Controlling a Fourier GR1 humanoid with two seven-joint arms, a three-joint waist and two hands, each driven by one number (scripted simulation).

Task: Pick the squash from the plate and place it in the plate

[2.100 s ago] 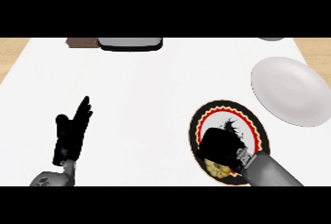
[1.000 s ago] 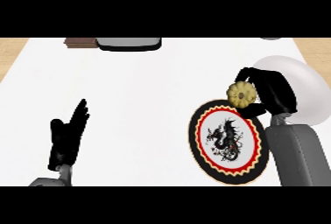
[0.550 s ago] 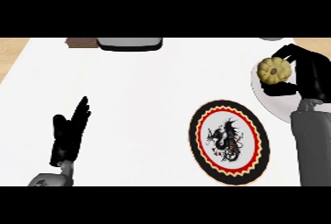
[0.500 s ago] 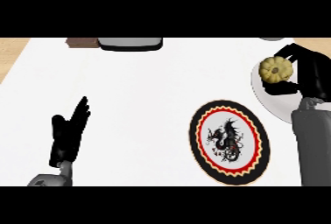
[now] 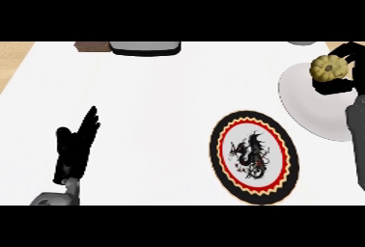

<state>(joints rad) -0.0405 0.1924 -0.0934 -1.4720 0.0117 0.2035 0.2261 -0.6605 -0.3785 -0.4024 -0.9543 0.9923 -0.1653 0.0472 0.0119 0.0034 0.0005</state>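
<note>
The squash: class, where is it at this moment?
In the head view the squash is at the upper right, held in the right hand over the far part of the plain white plate.

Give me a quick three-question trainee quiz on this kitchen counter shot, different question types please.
1. True or false: the squash lies on the dragon plate.
2. Which hand holds the squash: A left, B right?
3. Fill in: the left hand rests ____, fingers straight.

Key: 1 false, it is held over the white plate. 2 B, the right hand. 3 open.
</note>
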